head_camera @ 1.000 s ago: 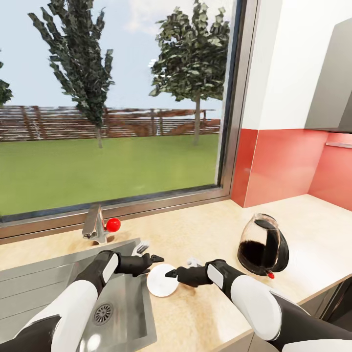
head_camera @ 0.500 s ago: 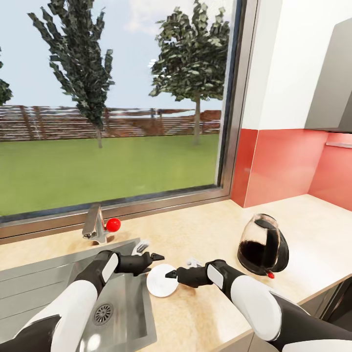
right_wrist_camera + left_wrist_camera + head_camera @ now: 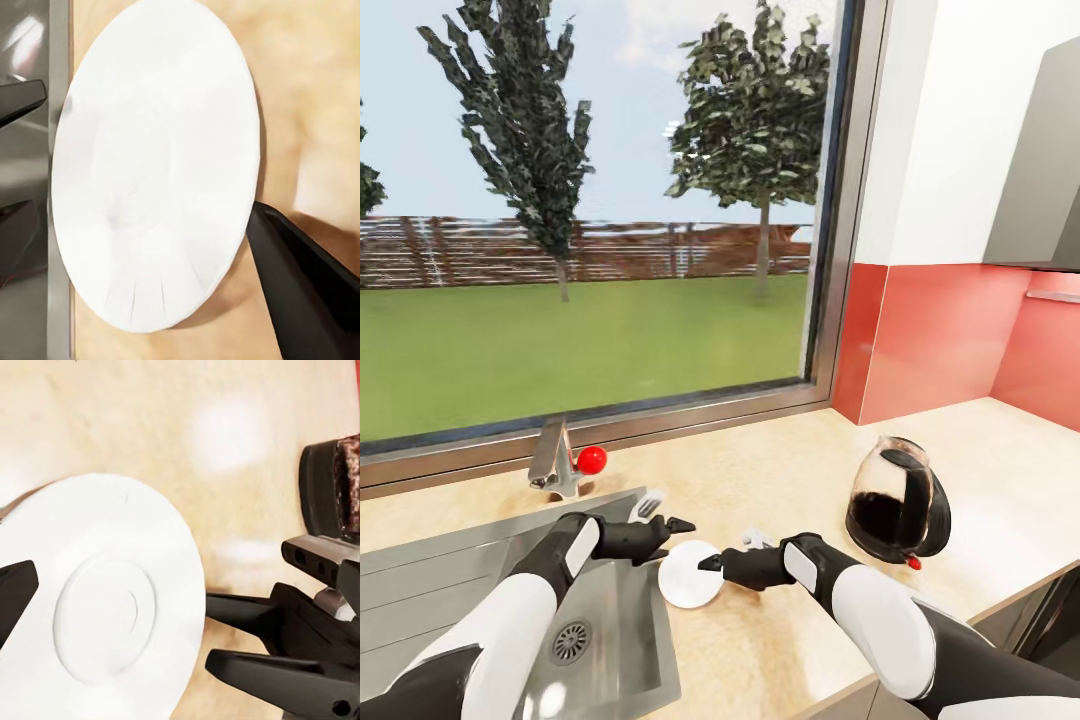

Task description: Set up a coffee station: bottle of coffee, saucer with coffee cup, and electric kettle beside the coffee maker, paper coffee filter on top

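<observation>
One round white ceramic saucer [image 3: 689, 572] lies on the beige countertop [image 3: 780, 480] at the steel sink's [image 3: 480, 590] edge. Both grippers, left [image 3: 678, 525] and right [image 3: 710, 562], flank it, spread open. Right, a glass coffee carafe [image 3: 897, 512] stands before red backsplash [image 3: 940, 340] and window [image 3: 590, 210].

The head camera looked forward and down from high up, taking in the window [image 3: 590, 200], the sink [image 3: 480, 590] and a wide stretch of bench [image 3: 780, 480]. The left wrist camera sat very close above the saucer [image 3: 97, 600], facing across it toward the right gripper [image 3: 247, 637]. The right wrist camera hung just as near, facing back over the same saucer [image 3: 157, 157] to the sink's edge [image 3: 60, 45]. All three views shared that saucer [image 3: 688, 574] and the bench around it.
</observation>
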Available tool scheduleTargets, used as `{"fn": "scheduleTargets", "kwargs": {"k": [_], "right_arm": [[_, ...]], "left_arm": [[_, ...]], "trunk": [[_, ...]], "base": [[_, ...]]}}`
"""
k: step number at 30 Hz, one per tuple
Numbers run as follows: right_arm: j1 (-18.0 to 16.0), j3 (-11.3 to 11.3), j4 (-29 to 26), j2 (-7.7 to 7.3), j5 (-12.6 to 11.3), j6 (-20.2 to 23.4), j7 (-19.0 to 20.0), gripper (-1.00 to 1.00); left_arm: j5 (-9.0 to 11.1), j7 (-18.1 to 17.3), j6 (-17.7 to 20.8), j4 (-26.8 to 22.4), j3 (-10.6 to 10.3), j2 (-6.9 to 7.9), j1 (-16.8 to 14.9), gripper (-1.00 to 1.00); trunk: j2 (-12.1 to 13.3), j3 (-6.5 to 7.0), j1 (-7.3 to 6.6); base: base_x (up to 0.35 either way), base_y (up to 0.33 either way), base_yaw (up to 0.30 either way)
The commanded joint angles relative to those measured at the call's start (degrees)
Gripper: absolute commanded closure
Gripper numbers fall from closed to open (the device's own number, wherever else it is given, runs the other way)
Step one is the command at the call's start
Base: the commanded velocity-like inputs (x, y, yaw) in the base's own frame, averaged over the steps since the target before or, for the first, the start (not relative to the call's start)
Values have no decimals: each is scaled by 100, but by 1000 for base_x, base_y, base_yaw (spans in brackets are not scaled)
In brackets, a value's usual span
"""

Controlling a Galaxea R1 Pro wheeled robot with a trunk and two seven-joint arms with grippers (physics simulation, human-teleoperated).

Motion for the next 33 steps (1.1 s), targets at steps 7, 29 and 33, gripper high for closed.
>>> {"fn": "scheduleTargets", "kwargs": {"k": [7, 29, 33], "right_arm": [[5, 16, -10, 3, 96, 46, 15, -100], [10, 16, -10, 3, 96, 52, 15, -100], [11, 16, -10, 3, 96, 54, 15, -100]], "left_arm": [[22, 0, 37, -2, 35, 17, 0, -100], [30, 0, 37, 4, 37, 159, 127, -100], [30, 0, 37, 6, 37, 159, 127, -100]], "trunk": [[-10, -13, 3], [-10, -13, 3], [-10, -13, 3]], "base": [[0, 0, 0], [0, 0, 0], [0, 0, 0]]}}
